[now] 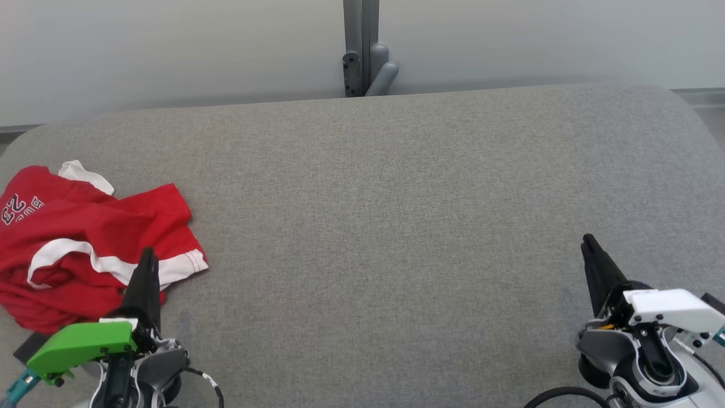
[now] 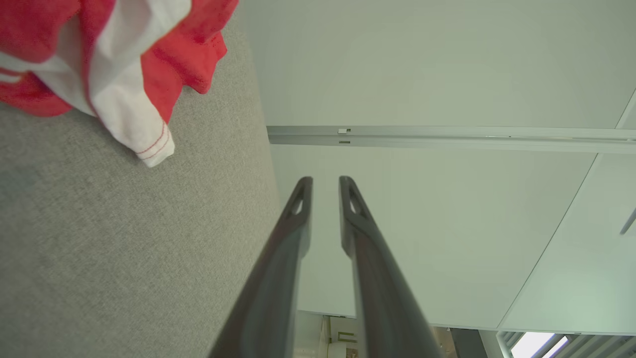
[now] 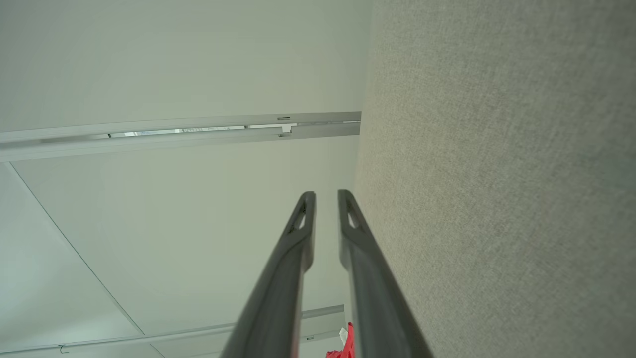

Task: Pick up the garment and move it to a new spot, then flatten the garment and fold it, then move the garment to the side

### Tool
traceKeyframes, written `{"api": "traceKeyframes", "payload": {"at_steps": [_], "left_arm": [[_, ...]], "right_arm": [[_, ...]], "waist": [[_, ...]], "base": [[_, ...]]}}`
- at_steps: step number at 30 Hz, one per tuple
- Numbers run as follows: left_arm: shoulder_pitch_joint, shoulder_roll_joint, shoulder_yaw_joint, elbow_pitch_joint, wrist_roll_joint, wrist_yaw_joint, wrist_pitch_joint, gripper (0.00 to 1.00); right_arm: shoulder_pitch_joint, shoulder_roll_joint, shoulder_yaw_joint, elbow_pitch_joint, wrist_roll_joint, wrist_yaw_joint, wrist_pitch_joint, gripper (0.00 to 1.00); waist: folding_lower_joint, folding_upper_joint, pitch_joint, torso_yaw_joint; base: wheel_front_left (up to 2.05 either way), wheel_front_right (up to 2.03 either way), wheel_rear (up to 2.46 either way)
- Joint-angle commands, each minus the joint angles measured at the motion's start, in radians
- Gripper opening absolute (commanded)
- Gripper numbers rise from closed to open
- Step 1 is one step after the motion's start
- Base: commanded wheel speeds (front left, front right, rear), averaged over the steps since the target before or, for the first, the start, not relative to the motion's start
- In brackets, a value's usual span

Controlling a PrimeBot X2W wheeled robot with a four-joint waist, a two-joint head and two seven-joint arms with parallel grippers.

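1. The left gripper is holding its two dark fingers drawn almost together, with only a thin slit between them, and it is gripping nothing.
2. Just ahead of those fingertips and to their left, the red garment is lying crumpled on the grey padded table. Its white-banded hem is sitting nearest the fingers. (In the head view the finger overlaps that hem, but the left wrist view shows bare fabric between them, so they are apart.)
3. Behind the fingers, a green cover is capping the left wrist.
4. Well apart to the right, the right gripper is pointing the same way. Its fingers are likewise pressed nearly together and are carrying nothing.
5. A white cover is sitting on the wrist behind the right gripper, and bare grey cloth is lying on every side of it. The garment is far off to this gripper's left, and a small red scrap of it is peeking in low between the fingers in the right wrist view.
6. Farther out, ahead of both grippers, the table's rounded far edge is meeting a pale wall, where a grey post with a bracket is standing.
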Motion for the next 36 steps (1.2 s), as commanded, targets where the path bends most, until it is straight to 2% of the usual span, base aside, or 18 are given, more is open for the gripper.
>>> {"api": "traceKeyframes", "payload": {"at_steps": [1,7,13,25,26,36], "left_arm": [[0.007,-0.002,-0.001,0.008,0.000,0.000,-0.001,1.00],[0.019,0.000,-0.026,0.009,0.000,-0.008,-0.029,1.00],[0.025,0.009,-0.047,0.017,0.063,-0.014,-0.061,1.00],[0.042,0.002,-0.055,0.000,0.327,-0.010,-0.114,1.00],[0.042,0.002,-0.055,0.000,0.327,-0.010,-0.114,1.00],[0.067,0.002,-0.068,0.024,0.564,-0.023,-0.157,1.00]], "right_arm": [[0.008,0.006,0.002,0.006,0.000,0.000,0.000,1.00],[0.028,0.028,-0.023,-0.001,-0.048,0.000,-0.002,1.00],[0.045,0.047,-0.054,-0.017,-0.196,0.000,-0.003,1.00],[0.078,0.074,-0.088,-0.058,-0.568,0.000,-0.006,1.00],[0.078,0.074,-0.088,-0.058,-0.568,0.000,-0.006,1.00],[0.104,0.095,-0.141,-0.059,-0.842,0.000,-0.009,1.00]], "waist": [[0.0000,0.0000,0.000,0.000],[0.0000,0.0019,-0.002,0.000],[0.0000,0.0001,0.000,-0.001],[0.0000,0.0000,0.002,-0.004],[0.0000,0.0000,0.002,-0.004],[0.0000,0.0000,-0.001,-0.007]], "base": [[0.00,0.00,0.00],[0.00,0.00,0.00],[0.00,0.00,0.00],[0.00,0.00,0.00],[0.00,0.00,0.00],[0.00,0.00,0.00]]}}
